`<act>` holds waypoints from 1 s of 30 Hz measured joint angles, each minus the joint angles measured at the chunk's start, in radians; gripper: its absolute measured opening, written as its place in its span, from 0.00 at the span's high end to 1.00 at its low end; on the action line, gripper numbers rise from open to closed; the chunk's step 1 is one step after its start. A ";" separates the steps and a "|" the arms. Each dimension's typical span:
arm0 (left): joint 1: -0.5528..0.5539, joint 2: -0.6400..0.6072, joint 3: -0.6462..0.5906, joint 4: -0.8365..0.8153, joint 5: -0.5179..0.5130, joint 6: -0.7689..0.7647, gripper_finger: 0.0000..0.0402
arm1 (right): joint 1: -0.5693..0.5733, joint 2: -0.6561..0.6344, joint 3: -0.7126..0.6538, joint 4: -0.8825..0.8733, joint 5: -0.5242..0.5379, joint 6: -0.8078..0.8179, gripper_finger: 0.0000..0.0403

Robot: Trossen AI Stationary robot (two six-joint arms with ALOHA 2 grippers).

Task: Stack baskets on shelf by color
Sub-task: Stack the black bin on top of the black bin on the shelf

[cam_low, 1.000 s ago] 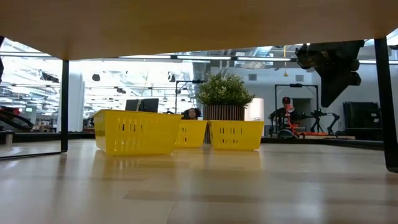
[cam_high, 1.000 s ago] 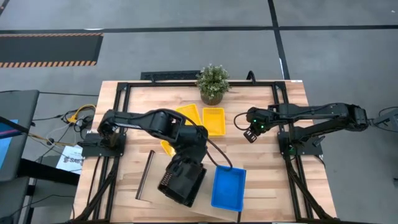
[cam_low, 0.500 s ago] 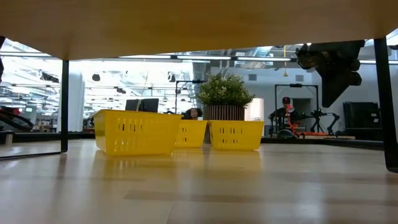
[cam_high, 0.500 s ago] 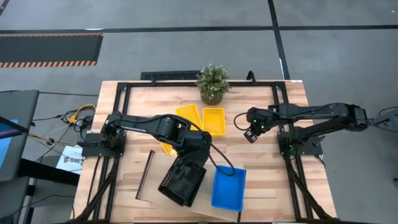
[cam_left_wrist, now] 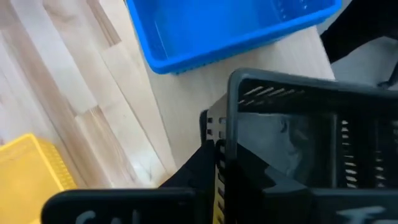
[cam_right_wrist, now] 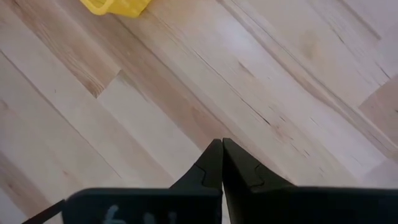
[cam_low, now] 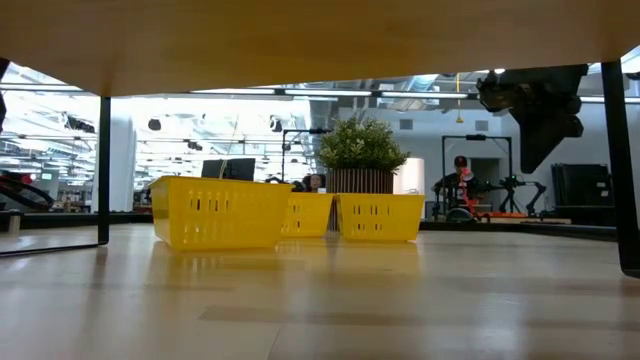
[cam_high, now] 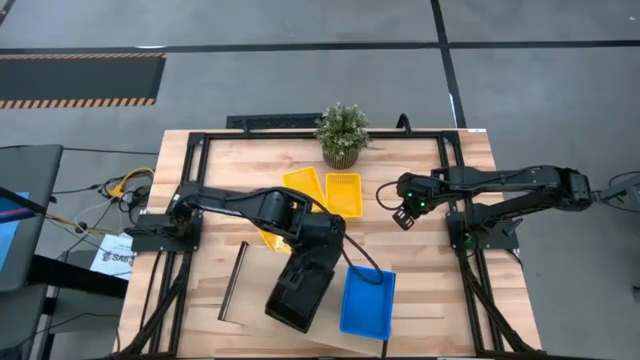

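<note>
Black basket (cam_high: 299,292): I'm pinching its rim in my left gripper (cam_left_wrist: 214,158), lowering level onto shelf (cam_high: 255,300), clear of blue basket (cam_high: 366,303) just beside it.

The right hand (cam_right_wrist: 221,163), fingers together, hangs over the tabletop (cam_right_wrist: 186,93).

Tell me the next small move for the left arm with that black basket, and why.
Probably let go of it on the shelf: the left gripper is starting to open on the black basket beside the blue basket. The right gripper hangs shut over bare table.
</note>
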 joint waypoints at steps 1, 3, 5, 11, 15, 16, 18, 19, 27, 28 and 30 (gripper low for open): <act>0.000 0.003 0.000 -0.001 -0.002 0.000 0.94 | 0.000 0.000 0.000 0.000 0.000 -0.002 0.94; 0.000 0.005 0.000 -0.005 -0.002 -0.003 0.92 | 0.000 0.000 0.000 0.000 0.000 -0.007 0.94; 0.000 0.003 0.000 -0.006 -0.002 -0.012 0.91 | 0.000 0.000 0.000 -0.002 0.000 -0.007 0.94; 0.000 0.003 0.000 -0.029 0.002 -0.040 0.86 | 0.000 0.000 0.000 -0.004 0.000 -0.008 0.94; 0.000 0.003 0.000 -0.023 -0.025 -0.040 0.81 | 0.000 0.000 0.000 -0.004 0.000 -0.007 0.94; 0.000 0.003 0.000 -0.024 -0.030 -0.040 0.80 | 0.000 0.000 0.000 -0.004 0.000 -0.008 0.94; 0.000 0.003 0.000 -0.026 -0.022 -0.046 0.79 | 0.000 0.000 0.000 -0.004 0.000 -0.007 0.94; 0.000 0.002 0.000 -0.026 -0.010 -0.052 0.79 | 0.000 0.000 0.000 -0.004 0.000 -0.007 0.94; 0.004 -0.018 0.042 -0.054 -0.019 -0.116 0.81 | 0.000 0.000 0.000 -0.002 0.000 -0.007 0.95; 0.004 -0.020 0.042 -0.057 -0.031 -0.122 0.83 | 0.000 0.000 0.000 -0.002 -0.001 -0.007 0.95; 0.007 -0.036 0.041 -0.062 -0.064 -0.132 0.86 | 0.000 0.000 0.000 -0.003 -0.001 -0.009 0.95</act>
